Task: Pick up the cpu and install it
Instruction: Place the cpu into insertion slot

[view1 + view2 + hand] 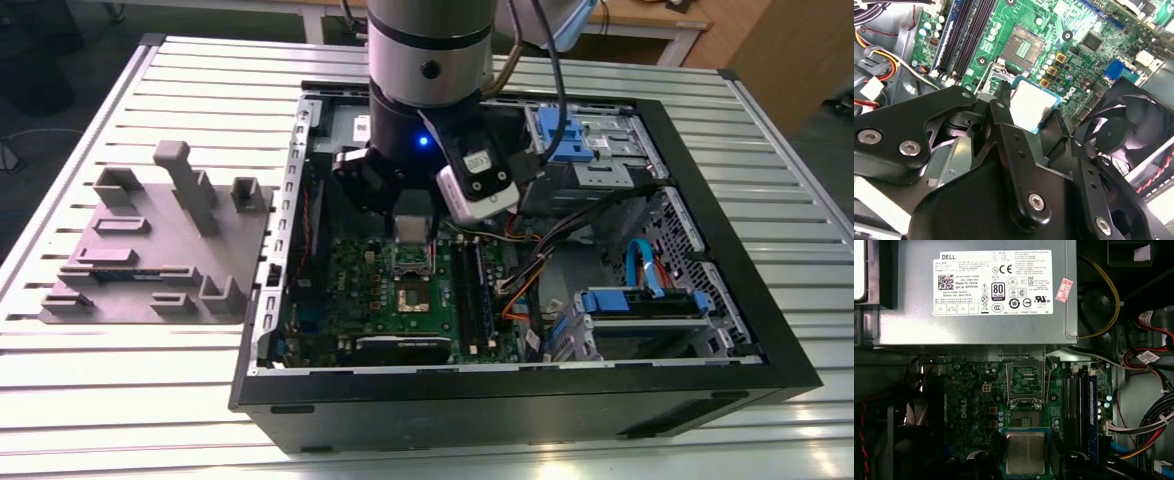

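One cpu between fingers

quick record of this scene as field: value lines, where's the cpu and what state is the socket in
end effector: shut on the cpu
cpu position: held over the motherboard, short of the socket, not seated
socket: empty, bracket swung open
power supply: grey box inside the case, next to the motherboard
case: open, lying on the slatted table
grey fixture: on the table, at the exterior view's left of the case
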Controlling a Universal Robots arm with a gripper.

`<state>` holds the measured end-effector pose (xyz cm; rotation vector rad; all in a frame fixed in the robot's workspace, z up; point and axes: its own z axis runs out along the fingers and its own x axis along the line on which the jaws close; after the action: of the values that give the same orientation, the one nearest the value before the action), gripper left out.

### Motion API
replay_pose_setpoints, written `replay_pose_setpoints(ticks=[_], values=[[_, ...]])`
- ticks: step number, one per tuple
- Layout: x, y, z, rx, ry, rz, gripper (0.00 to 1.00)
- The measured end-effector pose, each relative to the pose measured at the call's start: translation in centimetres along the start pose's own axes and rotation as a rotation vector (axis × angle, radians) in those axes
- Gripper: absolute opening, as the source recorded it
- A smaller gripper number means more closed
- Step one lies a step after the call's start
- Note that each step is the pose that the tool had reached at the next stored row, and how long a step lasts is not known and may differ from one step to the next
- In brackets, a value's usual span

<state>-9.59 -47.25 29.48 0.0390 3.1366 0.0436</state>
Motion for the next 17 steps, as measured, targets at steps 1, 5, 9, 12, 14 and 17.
replay_pose_setpoints(ticks=[1,5,9,12,14,17], values=[[0.0,0.0,0.01,0.0002,0.0002,0.0,0.47],[0.0,0.0,0.02,0.0002,0.0001,0.0,0.47],[0.0,0.0,0.04,0.0002,0.0001,0.0,0.47],[0.0,0.0,0.05,0.0002,0.0001,0.0,0.47],[0.0,0.0,0.09,-0.0001,0.0004,0.0,0.47],[0.0,-0.01,0.53,0.0002,0.0013,0.0,0.47]])
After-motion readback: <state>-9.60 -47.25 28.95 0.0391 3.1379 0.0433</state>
